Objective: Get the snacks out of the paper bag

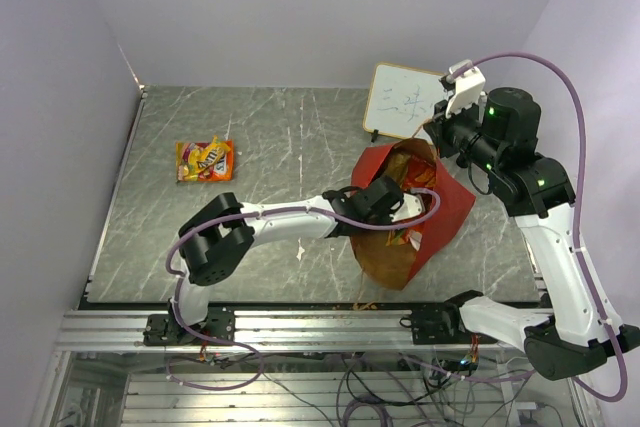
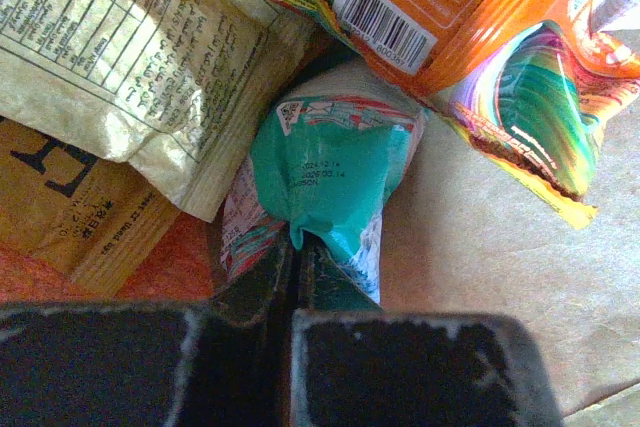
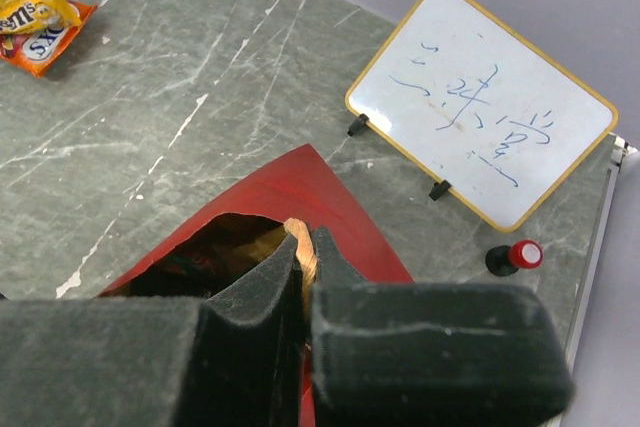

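**Top view.** The paper bag (image 1: 440, 209) lies on the table (image 1: 270, 127), at 3 o'clock from the table's centre. Its outside is red, and its brown inside shows at the 6 o'clock side. The left gripper (image 1: 398, 205) is reached into the bag's mouth from 9 o'clock, and the bag hides its fingertips here. The right gripper (image 1: 437, 133) sits at the bag's rim, at 12 o'clock on the bag. 2 yellow-orange packs (image 1: 205, 159) lie together on the table at 9 o'clock from the bag, well apart from it. A whiteboard (image 1: 405, 100) stands just beyond the bag at 12 o'clock.

**Left wrist view.** The left gripper's jaws are drawn together with only a thin slit between them. They pinch the crimped end of a teal packet (image 2: 330, 172) inside the bag. A tan bag (image 2: 120, 47) with a printed table lies at 10 o'clock from the packet and overlaps its edge. An orange pack (image 2: 470, 17) with a barcode lies at 1 o'clock, touching it. The bag's brown paper shows at 3 o'clock.

**Right wrist view.** The right gripper's jaws are clamped nearly together on the bag's upper rim, with the paper edge visible between the pads. The whiteboard stands at 1 o'clock from the fingers. A red-capped marker (image 3: 515, 257) sits at 3 o'clock, near the board's foot. The 2 packs lie at 10 o'clock, well apart.
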`<state>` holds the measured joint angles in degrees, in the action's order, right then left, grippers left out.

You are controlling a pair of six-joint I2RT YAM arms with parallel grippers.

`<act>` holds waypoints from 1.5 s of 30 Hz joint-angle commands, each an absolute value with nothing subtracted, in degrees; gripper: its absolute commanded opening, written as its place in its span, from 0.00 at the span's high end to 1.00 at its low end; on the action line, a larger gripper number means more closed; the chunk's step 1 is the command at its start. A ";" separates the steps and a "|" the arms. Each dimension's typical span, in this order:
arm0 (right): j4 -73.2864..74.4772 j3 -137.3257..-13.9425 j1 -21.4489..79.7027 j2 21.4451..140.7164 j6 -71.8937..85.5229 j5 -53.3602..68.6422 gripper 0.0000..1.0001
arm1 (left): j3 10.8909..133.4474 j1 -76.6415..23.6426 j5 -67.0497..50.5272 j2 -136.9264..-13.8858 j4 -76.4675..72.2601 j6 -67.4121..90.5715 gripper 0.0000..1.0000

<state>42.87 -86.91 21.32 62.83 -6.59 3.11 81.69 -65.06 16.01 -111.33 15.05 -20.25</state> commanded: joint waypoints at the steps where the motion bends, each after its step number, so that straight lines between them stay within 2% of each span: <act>1: 35.71 -89.74 21.18 61.61 -6.60 2.57 1.00 | 83.85 -64.78 16.69 -108.81 17.18 -17.65 0.93; 9: 35.50 -89.74 21.18 61.80 -7.47 2.36 1.00 | 85.25 -64.78 11.76 -101.80 21.27 -11.99 0.93; 19: 35.10 -87.92 21.18 61.64 -7.65 3.03 1.00 | 93.45 -64.78 5.45 -94.16 28.14 -2.97 0.93; 33: 35.20 -88.30 21.18 62.95 -9.27 3.54 1.00 | 103.20 -62.57 4.54 -85.75 32.72 3.11 0.93; 37: 34.50 -88.12 21.18 63.44 -9.32 3.35 1.00 | 103.13 -60.52 8.91 -79.95 36.26 5.94 0.93; 41: 33.03 -87.63 21.23 64.28 -8.83 3.07 1.00 | 99.11 -59.14 23.40 -71.07 35.31 8.85 0.93; 45: 33.66 -87.79 21.18 65.08 -8.79 5.12 1.00 | 96.59 -59.00 39.69 -67.26 36.05 10.61 0.93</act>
